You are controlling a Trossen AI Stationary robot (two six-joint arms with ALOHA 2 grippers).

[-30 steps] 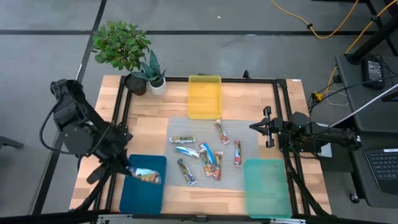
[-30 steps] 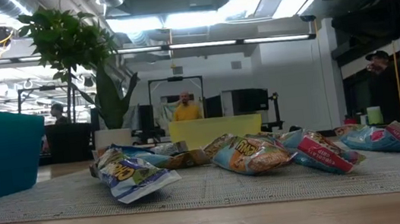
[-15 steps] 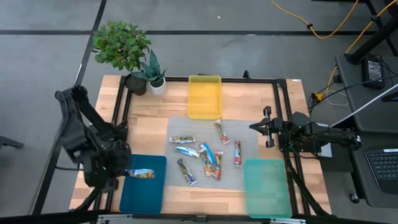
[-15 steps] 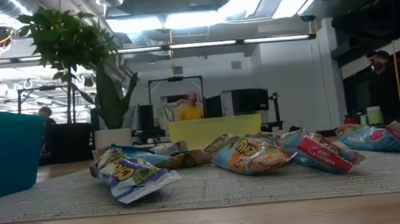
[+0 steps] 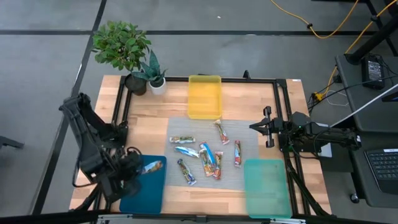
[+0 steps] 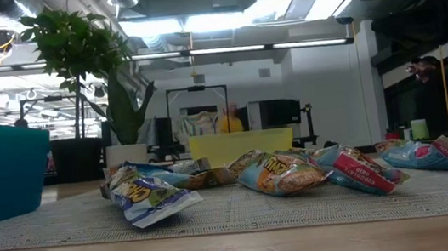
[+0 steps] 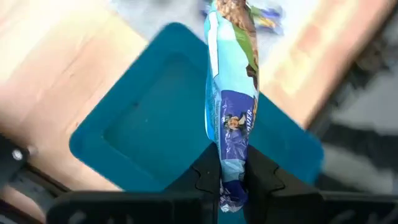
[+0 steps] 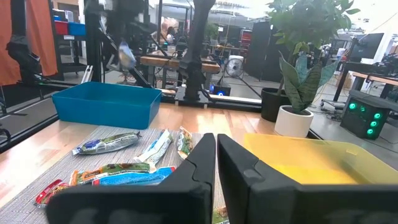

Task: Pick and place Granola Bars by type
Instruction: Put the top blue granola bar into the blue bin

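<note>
Meanwhile we counted eight bars on the mat (image 5: 249,146) — our left gripper (image 7: 227,180) clamped a ninth bar (image 7: 229,93) above the blue tray (image 7: 143,134); our right gripper (image 8: 216,158) sat closed.

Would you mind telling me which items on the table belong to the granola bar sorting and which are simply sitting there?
Part of the job:
- loose granola bars on the grey mat
- blue-wrapped bar held in the left end effector over the blue tray
- yellow tray
- teal tray

Just sitting there:
- leafy plant
- small potted plant
- right end effector, shut and waiting
</note>
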